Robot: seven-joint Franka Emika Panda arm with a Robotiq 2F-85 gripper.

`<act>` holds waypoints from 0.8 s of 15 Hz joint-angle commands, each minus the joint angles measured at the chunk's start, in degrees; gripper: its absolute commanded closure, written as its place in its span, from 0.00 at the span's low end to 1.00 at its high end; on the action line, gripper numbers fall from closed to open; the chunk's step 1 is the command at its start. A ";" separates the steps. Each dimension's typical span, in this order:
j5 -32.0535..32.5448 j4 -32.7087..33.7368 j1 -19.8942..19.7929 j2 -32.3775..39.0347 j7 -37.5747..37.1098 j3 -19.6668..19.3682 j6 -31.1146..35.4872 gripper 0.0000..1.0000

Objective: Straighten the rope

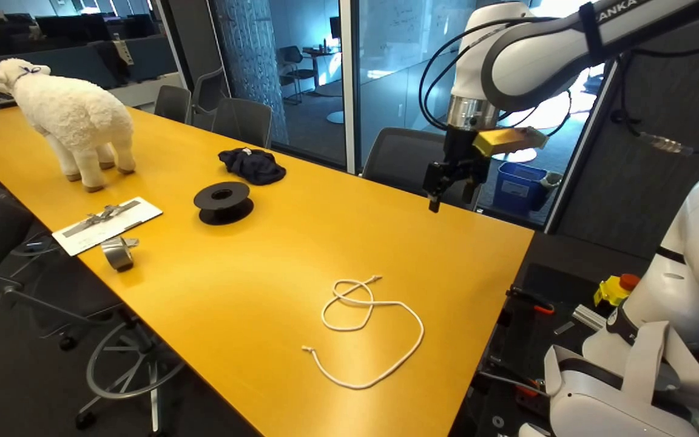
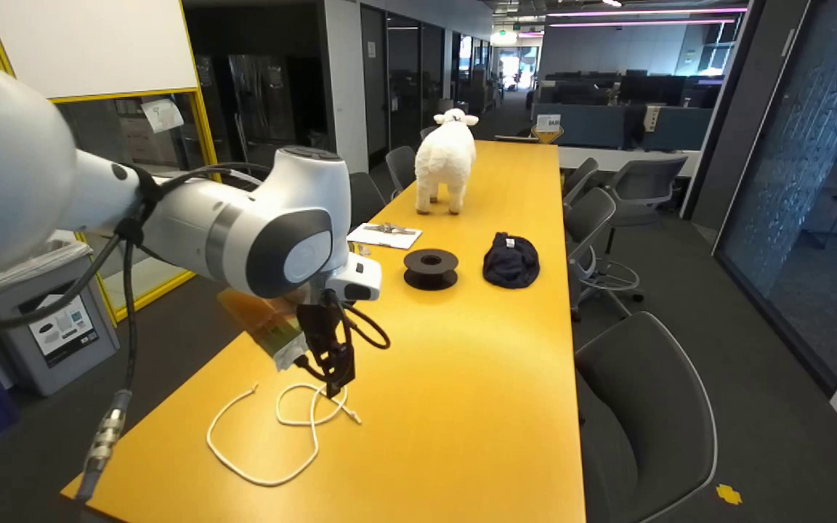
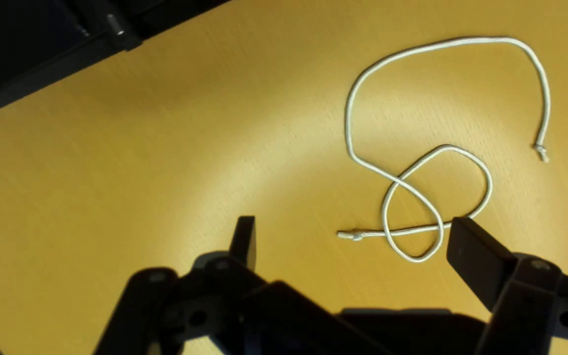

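Note:
The rope is a thin cream cord lying on the yellow table in both exterior views (image 1: 423, 331) (image 2: 316, 439). One part forms crossed loops and the rest makes a wide open curve. Both knotted ends show in the wrist view, where the rope (image 3: 348, 118) fills the upper right. My gripper (image 3: 353, 239) is open with nothing between its fingers. It hangs above the table, apart from the rope. In the wrist view one knotted end appears between the fingertips, and the right finger covers a bit of a loop. The gripper also shows in both exterior views (image 1: 451, 199) (image 2: 335, 388).
A black spool (image 1: 223, 203), a dark cap (image 1: 253, 165), a clipboard (image 1: 107, 226), a tape roll (image 1: 118, 254) and a white toy sheep (image 1: 73, 118) stand farther along the table (image 1: 252, 315). Chairs line its sides. The robot base stands past the table's near end.

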State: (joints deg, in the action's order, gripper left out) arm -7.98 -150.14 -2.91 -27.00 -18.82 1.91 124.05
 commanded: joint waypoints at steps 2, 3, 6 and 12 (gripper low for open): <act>-6.37 6.68 0.18 13.89 -11.30 2.45 9.54 0.00; -7.07 8.01 0.14 16.42 -13.78 2.77 11.80 0.00; -7.25 12.85 0.30 26.35 -21.71 2.97 20.33 0.00; -6.02 21.28 4.57 40.62 -40.06 0.78 28.68 0.00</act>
State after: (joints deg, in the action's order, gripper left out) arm -14.43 -134.51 -1.53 6.94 -50.28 4.19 150.39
